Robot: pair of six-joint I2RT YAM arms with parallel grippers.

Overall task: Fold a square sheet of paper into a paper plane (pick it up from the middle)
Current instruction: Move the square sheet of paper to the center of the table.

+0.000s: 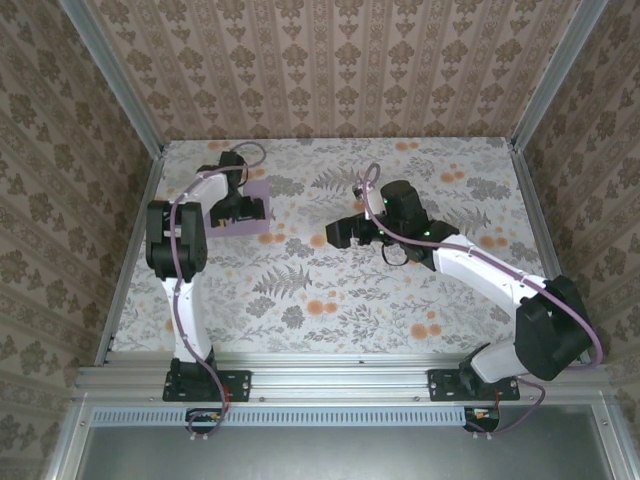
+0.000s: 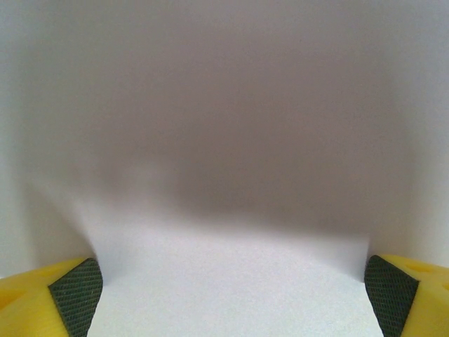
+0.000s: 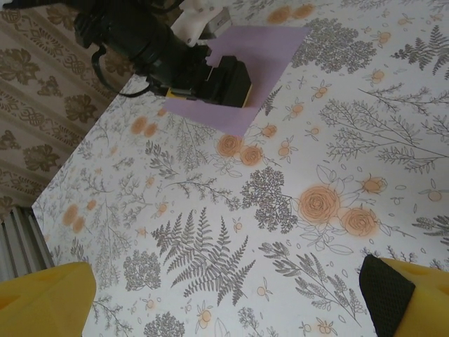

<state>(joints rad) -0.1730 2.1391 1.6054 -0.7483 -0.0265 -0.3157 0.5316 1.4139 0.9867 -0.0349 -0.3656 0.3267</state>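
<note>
The square sheet of paper (image 1: 257, 192) lies flat and unfolded on the floral table at the back left; it is lavender. In the right wrist view the sheet (image 3: 263, 49) sits at the top, with my left gripper (image 3: 210, 81) standing on its near part. My left gripper (image 1: 238, 212) points straight down over the middle of the sheet, jaws wide open. The left wrist view is very close to the paper (image 2: 231, 281), with the open left gripper (image 2: 235, 305) just above it and nothing between the pads. My right gripper (image 1: 345, 232) hovers open over mid-table, apart from the sheet.
The floral tabletop (image 1: 400, 300) is ringed by patterned walls; the left wall (image 1: 125, 250) runs close behind the left arm. From the right wrist, my open right gripper (image 3: 224, 302) looks down on bare tabletop (image 3: 210, 239).
</note>
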